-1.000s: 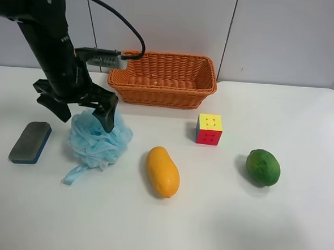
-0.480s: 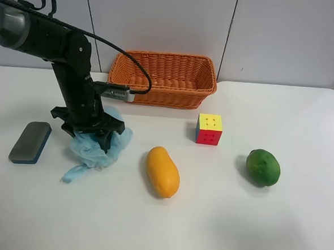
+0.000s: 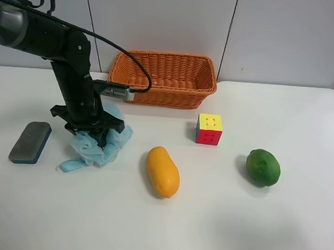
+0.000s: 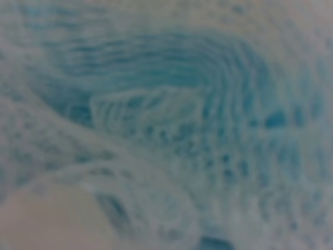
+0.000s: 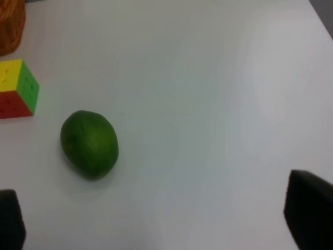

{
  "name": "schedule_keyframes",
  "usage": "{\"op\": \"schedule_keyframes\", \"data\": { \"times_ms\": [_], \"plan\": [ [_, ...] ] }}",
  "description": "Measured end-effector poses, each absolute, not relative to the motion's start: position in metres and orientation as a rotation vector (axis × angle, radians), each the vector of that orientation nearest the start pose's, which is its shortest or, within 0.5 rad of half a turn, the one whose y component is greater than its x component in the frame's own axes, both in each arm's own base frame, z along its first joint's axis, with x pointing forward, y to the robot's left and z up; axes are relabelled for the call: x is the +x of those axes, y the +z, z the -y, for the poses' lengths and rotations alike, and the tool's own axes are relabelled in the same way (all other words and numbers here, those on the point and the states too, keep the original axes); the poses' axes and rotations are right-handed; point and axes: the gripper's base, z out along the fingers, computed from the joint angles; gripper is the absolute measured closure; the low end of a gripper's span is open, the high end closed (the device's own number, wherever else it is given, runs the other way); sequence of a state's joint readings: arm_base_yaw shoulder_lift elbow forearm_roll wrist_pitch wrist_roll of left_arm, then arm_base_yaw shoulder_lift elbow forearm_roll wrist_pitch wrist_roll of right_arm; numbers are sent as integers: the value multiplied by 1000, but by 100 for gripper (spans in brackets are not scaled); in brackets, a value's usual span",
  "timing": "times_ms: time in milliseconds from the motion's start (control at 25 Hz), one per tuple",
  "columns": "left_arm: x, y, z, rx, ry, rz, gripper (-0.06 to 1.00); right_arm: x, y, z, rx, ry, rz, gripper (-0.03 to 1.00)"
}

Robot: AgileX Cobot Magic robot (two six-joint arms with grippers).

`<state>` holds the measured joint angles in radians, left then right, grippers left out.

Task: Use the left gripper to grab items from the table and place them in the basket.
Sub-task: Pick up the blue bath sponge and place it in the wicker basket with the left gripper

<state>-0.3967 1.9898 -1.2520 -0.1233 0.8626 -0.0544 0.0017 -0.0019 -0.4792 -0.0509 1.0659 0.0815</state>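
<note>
White table (image 3: 297,223), grey panelled wall behind. Exterior high view, count of things: 1 basket, 5 loose items, 1 arm in sight.

Basket (image 3: 163,88): orange-brown wicker, at the far edge of the table; nothing visible inside it.

Items, all on the table, none in the basket:
- 1 grey-and-blue eraser (image 3: 30,142), nearest the view's left edge.
- 1 light-blue pouf (image 3: 113,143), just beside the eraser; its ribbon loop (image 3: 69,165) trails toward the near side.
- 1 orange-yellow mango (image 3: 162,172), near the middle.
- 1 puzzle cube (image 3: 209,129), between the mango and the basket, apart from both.
- 1 green fruit (image 3: 263,167), well apart toward the view's right.

Left gripper (image 3: 90,133): pressed down into the top of the pouf, black fingers sunk in the mesh. They have clenched on it. The left wrist view is filled with blurred blue mesh of the pouf (image 4: 171,120); no fingers show there. A thin black cable (image 3: 139,66) loops from the arm.

Right gripper (image 5: 158,221): two dark fingertips at opposite corners of the right wrist view, spread wide, holding nothing, above bare table near the green fruit (image 5: 89,143) and the puzzle cube (image 5: 21,88).
</note>
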Motion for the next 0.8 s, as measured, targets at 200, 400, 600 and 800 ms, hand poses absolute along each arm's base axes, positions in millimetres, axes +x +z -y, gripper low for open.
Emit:
{"op": "schedule_keyframes", "data": {
  "times_ms": [200, 400, 600, 800],
  "plan": [
    [330, 179, 147, 408, -184, -3008, 56, -3, 271, 4, 84, -10, -2066, -2],
    [325, 230, 146, 421, -212, -2973, 58, -3, 271, 4, 84, -10, -2066, -2],
    [335, 280, 151, 441, -238, -2921, 59, -3, 271, 4, 84, -10, -2066, -2],
    [365, 306, 165, 438, -279, -2813, 60, -3, 271, 4, 84, -10, -2066, -2]
  ]
}}
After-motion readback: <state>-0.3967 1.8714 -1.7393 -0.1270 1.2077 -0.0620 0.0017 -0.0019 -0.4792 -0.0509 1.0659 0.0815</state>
